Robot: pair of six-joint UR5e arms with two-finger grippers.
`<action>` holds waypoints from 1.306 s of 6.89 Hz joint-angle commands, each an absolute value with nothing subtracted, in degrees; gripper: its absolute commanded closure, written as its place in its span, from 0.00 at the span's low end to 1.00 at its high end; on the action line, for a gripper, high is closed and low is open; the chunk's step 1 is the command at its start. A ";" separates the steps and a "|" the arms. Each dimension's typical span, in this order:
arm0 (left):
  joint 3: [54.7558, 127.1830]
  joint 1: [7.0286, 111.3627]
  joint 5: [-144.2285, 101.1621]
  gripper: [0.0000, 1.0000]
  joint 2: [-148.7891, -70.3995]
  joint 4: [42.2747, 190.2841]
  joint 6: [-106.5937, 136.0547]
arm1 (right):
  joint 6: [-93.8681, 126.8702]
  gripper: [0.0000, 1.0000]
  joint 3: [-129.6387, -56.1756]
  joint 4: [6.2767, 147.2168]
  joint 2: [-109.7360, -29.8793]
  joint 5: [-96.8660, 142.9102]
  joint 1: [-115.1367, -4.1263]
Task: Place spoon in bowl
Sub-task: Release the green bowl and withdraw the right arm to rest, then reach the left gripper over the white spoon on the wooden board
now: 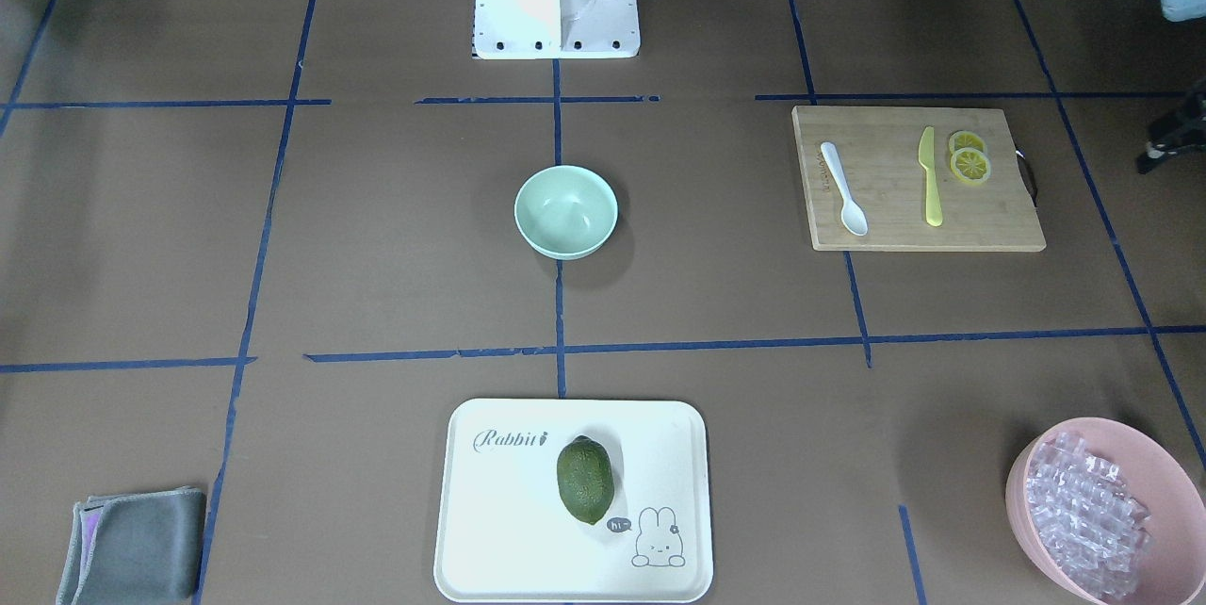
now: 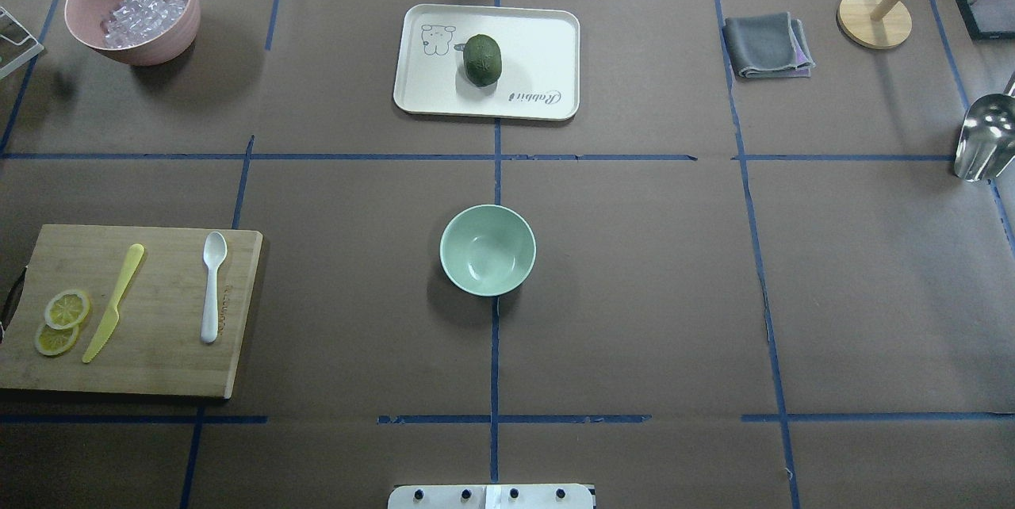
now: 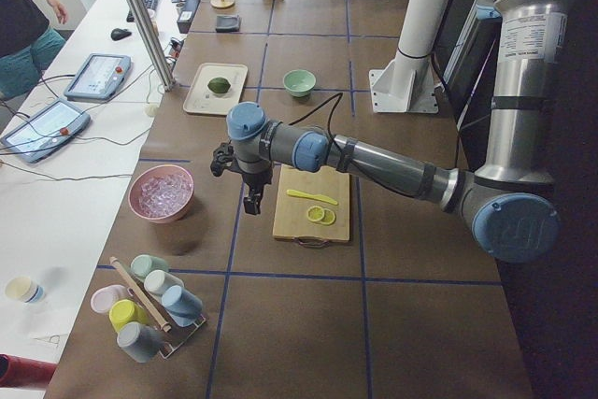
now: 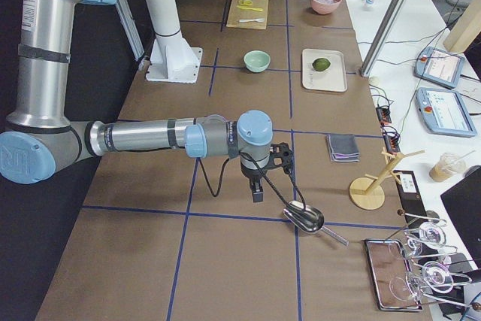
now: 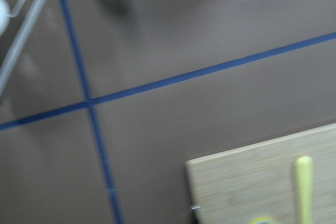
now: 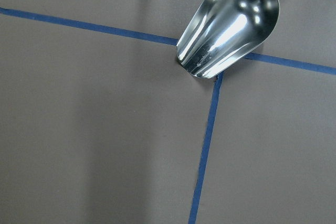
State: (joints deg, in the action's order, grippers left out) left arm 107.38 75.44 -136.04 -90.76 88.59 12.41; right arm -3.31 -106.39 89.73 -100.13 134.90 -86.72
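The white spoon lies on a wooden cutting board at the table's left, next to a yellow knife; it also shows in the front view. The empty mint-green bowl stands at the table's centre, far from the spoon. My left gripper hovers off the board's outer end, beside the pink bowl. My right gripper hovers at the far right end over a metal scoop. Both grippers are open.
Lemon slices lie on the board. A pink bowl of clear pieces stands at the back left. A white tray holds an avocado. A grey cloth and a wooden stand are at the back right.
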 commanded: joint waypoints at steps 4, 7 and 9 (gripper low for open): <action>113.91 52.27 -125.74 0.00 -90.97 99.82 53.80 | -3.25 0.00 -106.52 89.56 -100.28 135.00 -86.75; 109.62 46.95 -121.99 0.00 -95.07 100.11 55.90 | -3.34 0.00 -106.52 89.56 -100.28 135.00 -86.75; 106.28 43.61 -120.77 0.00 -96.67 100.37 55.81 | -3.43 0.00 -106.61 89.56 -100.55 135.17 -86.75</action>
State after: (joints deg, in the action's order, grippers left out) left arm 108.37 45.39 -121.56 -95.44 100.24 55.82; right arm -3.35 -106.57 89.56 -100.39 135.04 -86.75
